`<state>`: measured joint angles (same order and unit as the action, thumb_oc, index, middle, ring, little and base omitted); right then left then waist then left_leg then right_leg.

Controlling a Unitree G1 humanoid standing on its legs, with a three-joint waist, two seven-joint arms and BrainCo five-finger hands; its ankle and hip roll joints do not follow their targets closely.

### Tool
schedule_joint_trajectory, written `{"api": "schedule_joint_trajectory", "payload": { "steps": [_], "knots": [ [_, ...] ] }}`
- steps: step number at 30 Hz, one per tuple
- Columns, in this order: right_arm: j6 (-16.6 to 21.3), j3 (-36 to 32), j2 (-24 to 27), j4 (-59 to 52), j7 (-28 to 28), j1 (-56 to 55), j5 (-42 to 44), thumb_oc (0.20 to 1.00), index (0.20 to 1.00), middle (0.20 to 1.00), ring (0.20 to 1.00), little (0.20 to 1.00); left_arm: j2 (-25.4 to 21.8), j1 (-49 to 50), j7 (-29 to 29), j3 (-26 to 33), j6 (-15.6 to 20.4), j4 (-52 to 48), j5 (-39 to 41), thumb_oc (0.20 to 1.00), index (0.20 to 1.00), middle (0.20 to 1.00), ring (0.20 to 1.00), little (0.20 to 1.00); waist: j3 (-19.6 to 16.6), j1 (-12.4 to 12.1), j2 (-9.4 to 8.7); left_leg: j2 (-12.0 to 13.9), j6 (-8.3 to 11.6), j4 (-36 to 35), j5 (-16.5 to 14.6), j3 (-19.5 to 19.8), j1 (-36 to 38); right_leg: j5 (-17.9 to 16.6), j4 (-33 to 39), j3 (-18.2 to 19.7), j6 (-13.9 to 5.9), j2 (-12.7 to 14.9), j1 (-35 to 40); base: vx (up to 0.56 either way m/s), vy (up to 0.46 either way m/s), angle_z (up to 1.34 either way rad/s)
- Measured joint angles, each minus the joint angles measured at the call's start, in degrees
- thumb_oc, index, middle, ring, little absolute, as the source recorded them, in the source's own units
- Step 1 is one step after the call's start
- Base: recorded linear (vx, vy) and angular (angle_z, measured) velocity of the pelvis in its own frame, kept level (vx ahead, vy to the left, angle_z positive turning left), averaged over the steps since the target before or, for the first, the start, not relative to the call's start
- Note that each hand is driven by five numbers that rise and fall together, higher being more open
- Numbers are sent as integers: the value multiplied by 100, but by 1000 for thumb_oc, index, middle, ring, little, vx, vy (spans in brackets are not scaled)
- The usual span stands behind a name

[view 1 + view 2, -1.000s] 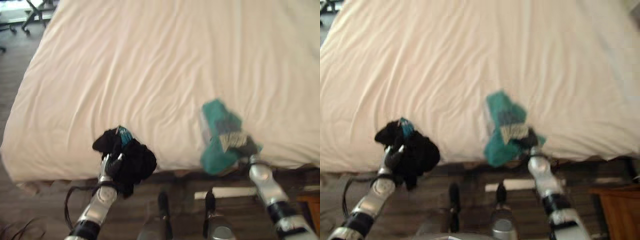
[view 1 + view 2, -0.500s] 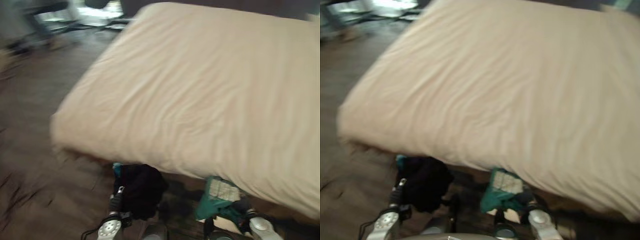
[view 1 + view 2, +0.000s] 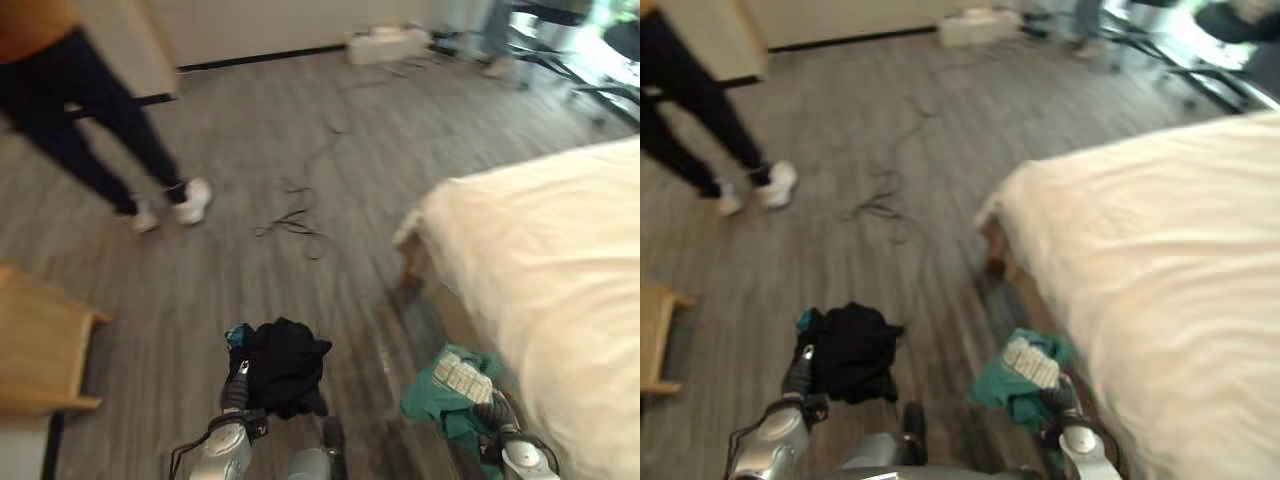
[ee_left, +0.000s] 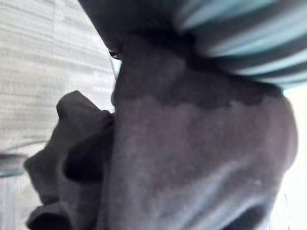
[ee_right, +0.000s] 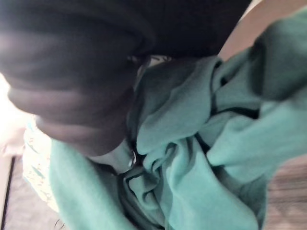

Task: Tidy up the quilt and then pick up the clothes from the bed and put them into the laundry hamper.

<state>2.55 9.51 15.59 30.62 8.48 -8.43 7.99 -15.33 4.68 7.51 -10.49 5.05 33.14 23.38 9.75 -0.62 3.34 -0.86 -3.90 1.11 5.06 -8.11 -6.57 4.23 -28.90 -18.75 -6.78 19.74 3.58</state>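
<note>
A bunched black garment [image 3: 283, 365] with a bit of teal trim hangs over the wooden floor, and my left hand [image 3: 237, 392] is shut on it from below. In the left wrist view the dark cloth [image 4: 192, 153] sits right against the camera. A teal garment [image 3: 447, 384] with a pale patterned patch is bunched in my right hand [image 3: 497, 416], which is shut on it beside the bed's edge. The same teal cloth [image 5: 192, 158] shows crumpled in the right wrist view. The cream quilt [image 3: 560, 260] lies smooth over the bed at the right.
A person in dark trousers and white shoes [image 3: 95, 130] stands at the far left. A light wooden piece of furniture [image 3: 35, 350] juts in at the left edge. Loose cables [image 3: 295, 215] lie on the floor ahead, and a white box [image 3: 385, 45] sits by the far wall.
The camera has swung left, so the bed has slid from the middle to the right edge and floor and a person have come into view. Both hands still hold their garments.
</note>
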Motion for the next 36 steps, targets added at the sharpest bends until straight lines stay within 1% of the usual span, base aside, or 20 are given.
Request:
{"api": "schedule_joint_trajectory", "payload": {
  "steps": [1, 2, 4, 6, 7, 10, 13, 17, 19, 22, 27, 28, 29, 30, 31, 32, 33, 34, 35, 36],
  "knots": [
    [85, -6, -50, -87, -9, 117, 67, 200, 200, 200, 200, 200, -70, -236, 1, -109, 3, -74, -21, 200, 200, 200, 200, 200, 214, 181, 252, 237, 188, -178, 207, 424, -5, 638, 249, 1344, -5, -1158, -387, 128, 0, 184],
    [175, 73, -119, -12, 10, 308, 135, 200, 200, 200, 200, 200, -100, -242, -19, -105, 31, -212, -176, 200, 200, 200, 200, 200, 250, 164, 203, 162, 277, -503, 97, 331, 124, 732, 566, 1429, -2, -1420, -853, 202, -27, 183],
    [202, 107, -216, 109, 28, 505, 227, 200, 200, 200, 200, 200, -181, -216, -20, -126, -6, -206, -220, 200, 200, 200, 200, 200, 353, 177, -112, -243, 9, -602, 126, 294, 330, 700, 1184, 1443, 75, -1229, -1384, 145, -30, 98],
    [213, 79, -198, 205, 73, 537, 253, 200, 200, 200, 200, 200, -104, -159, -5, -138, -16, -66, -225, 200, 200, 200, 200, 200, 393, 316, 3, -321, -34, -603, 25, 596, 387, 303, 1619, 1751, 110, -1327, -1553, 125, -14, 101],
    [195, 51, -199, 416, 123, 605, 404, 200, 200, 200, 200, 200, 78, 224, -103, -246, -10, -293, -438, 200, 200, 200, 200, 200, 357, 198, -138, 192, 365, -578, -184, 222, 818, -1155, 3391, 1334, 324, -1711, -542, 169, -114, 101],
    [196, 746, -211, 2503, 9, 1337, 331, 200, 200, 200, 200, 200, 434, -940, -154, -479, 81, 2522, -1523, 200, 200, 200, 200, 200, 346, -20, -73, 232, 456, -571, -242, 315, 1407, -1005, 3393, 1217, 338, -1742, 37, 116, -143, 24],
    [253, 1027, -280, 2592, -171, 1287, 386, 200, 200, 200, 200, 200, 451, -902, -355, -648, 93, 2821, -1567, 200, 200, 200, 200, 200, 270, -226, -90, 333, 834, 116, -607, 410, 1110, -852, 3339, 878, 529, -1747, 65, 61, -143, 19],
    [261, 1250, -133, 2386, -227, 1270, 581, 200, 200, 200, 200, 200, 516, -1018, -387, -940, 121, 2900, -1887, 200, 200, 200, 200, 200, 370, -437, 11, 328, 1104, 2219, -497, 100, -139, -788, 3382, 652, 786, -1543, 191, 187, -11, 30],
    [281, 1368, -36, 2176, -258, 1255, 585, 200, 200, 200, 200, 200, 515, -951, -381, -930, 123, 2883, -1954, 200, 200, 200, 200, 200, 337, -386, 99, 259, 1064, 1926, -519, 68, -103, -785, 3381, 641, 789, -1502, 212, 276, 50, 2],
    [282, 1329, 194, 1822, -303, 1265, 569, 200, 200, 200, 200, 200, 614, -849, -417, -934, 220, 2333, -1781, 200, 200, 200, 200, 200, 351, -427, 97, -10, 818, 433, -406, -6, -135, -778, 3388, 506, 792, -1374, 43, 363, 49, 22],
    [296, 1321, 288, 1859, -258, 1461, 553, 200, 200, 200, 200, 200, 673, -902, -650, -854, 218, 2318, -1383, 200, 200, 200, 200, 200, 394, -608, 51, 326, 1021, -288, -171, -657, -418, -639, 3397, 389, 724, -1528, -36, 497, 25, 9],
    [276, 1510, 176, 1890, -236, 1507, 338, 200, 200, 200, 200, 200, 662, -754, -871, -558, 152, 2330, -989, 200, 200, 200, 200, 200, 329, -802, -136, 544, 681, 119, -594, -1081, -173, -394, 3360, 490, 449, -1455, 217, 1039, 189, -30],
    [289, 1564, 21, 1934, -253, 1430, 318, 200, 200, 200, 200, 200, 627, -681, -874, -510, 137, 2229, -1005, 200, 200, 200, 200, 200, 269, -771, -292, 475, 595, 228, -701, -1204, -100, 31, 2720, 408, 283, -1369, 111, 1017, 260, -9],
    [413, 1507, -125, 1960, -254, 1307, 303, 200, 200, 200, 200, 200, 601, -662, -872, -538, 136, 2168, -1060, 200, 200, 200, 200, 200, 308, -682, -393, 340, 625, 557, -911, -987, -125, 396, 1344, 538, -586, -1207, -121, 1195, 329, 36],
    [481, 1326, -340, 1877, -282, 1150, 266, 200, 200, 200, 200, 200, 543, -690, -843, -633, 126, 2138, -1066, 200, 200, 200, 200, 200, 337, -610, -411, 279, 441, 809, -1051, -906, -69, 636, -648, 532, -741, -870, -644, 533, 209, 47],
    [403, 1497, -385, 1846, -265, 1061, 212, 200, 200, 200, 200, 200, 490, -684, -840, -629, 116, 2243, -1119, 200, 200, 200, 200, 200, 325, -602, -420, 132, -97, 827, -1135, -847, 184, 515, -1717, 775, -807, -700, -1020, 665, 135, 35],
    [383, 1576, -411, 1692, -364, 1041, 139, 200, 200, 200, 200, 200, 387, -759, -738, -849, 79, 2162, -1117, 200, 200, 200, 200, 200, 382, -457, -356, 26, -267, 806, -1209, -723, 405, 500, -2450, 1049, -798, -751, -1534, 486, 64, 50],
    [380, 1566, -354, 1460, -356, 1084, 115, 200, 200, 200, 200, 200, 362, -881, -697, -974, 78, 1994, -1115, 200, 200, 200, 200, 200, 449, -281, -177, 75, -292, 771, -1230, -475, 425, 631, -2287, 968, -556, -984, -1808, 570, -11, 91],
    [414, 1541, -235, 1158, -351, 1145, 100, 200, 200, 200, 200, 200, 329, -998, -668, -1026, 102, 1715, -1114, 200, 200, 200, 200, 200, 592, -73, 51, 146, -287, 634, -1181, -196, 511, 781, -1627, 817, -289, -1204, -1973, 454, -102, 125],
    [488, 1528, -142, 998, -341, 1172, 101, 200, 200, 200, 200, 200, 319, -1069, -659, -994, 198, 1539, -1112, 200, 200, 200, 200, 200, 655, 22, 153, 90, -271, 361, -972, -40, 693, 741, -857, 662, -286, -1268, -2140, 593, -243, 111]
  ]
}}
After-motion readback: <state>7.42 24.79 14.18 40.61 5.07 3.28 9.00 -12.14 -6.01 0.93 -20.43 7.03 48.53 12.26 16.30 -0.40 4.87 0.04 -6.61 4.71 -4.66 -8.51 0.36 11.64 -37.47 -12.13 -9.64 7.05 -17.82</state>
